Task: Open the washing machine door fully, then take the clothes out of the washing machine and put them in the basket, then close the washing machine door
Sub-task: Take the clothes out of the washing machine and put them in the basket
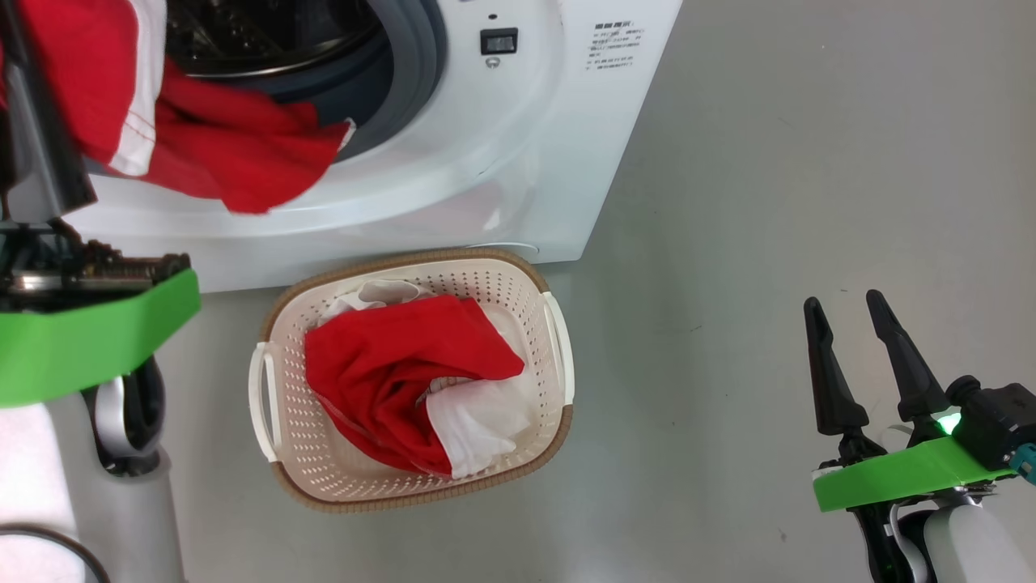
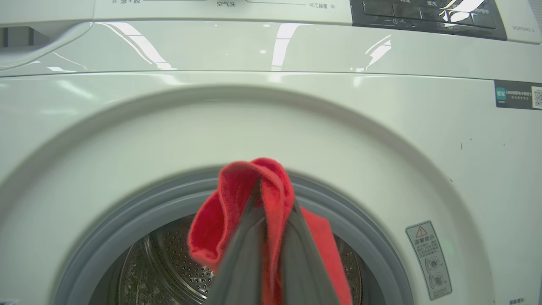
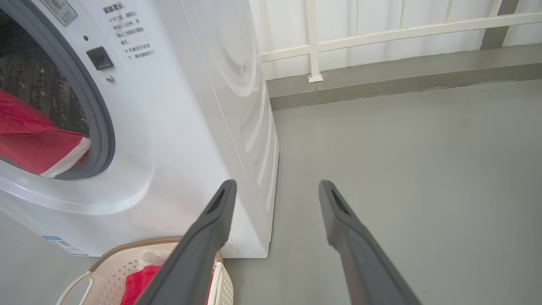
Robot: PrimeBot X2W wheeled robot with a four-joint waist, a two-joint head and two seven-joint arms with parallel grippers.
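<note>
The white washing machine stands with its drum mouth open; the washing machine door is out of view. My left gripper is shut on a fold of red cloth, held up in front of the grey rubber ring. In the head view this red and white garment hangs from the upper left across the opening. The cream basket sits on the floor below the opening, with red and white clothes in it. My right gripper hovers open and empty over the floor to the basket's right.
My left arm with its green band fills the left edge beside the basket. Grey floor stretches to the right of the machine. A white railing and a low kerb run behind it.
</note>
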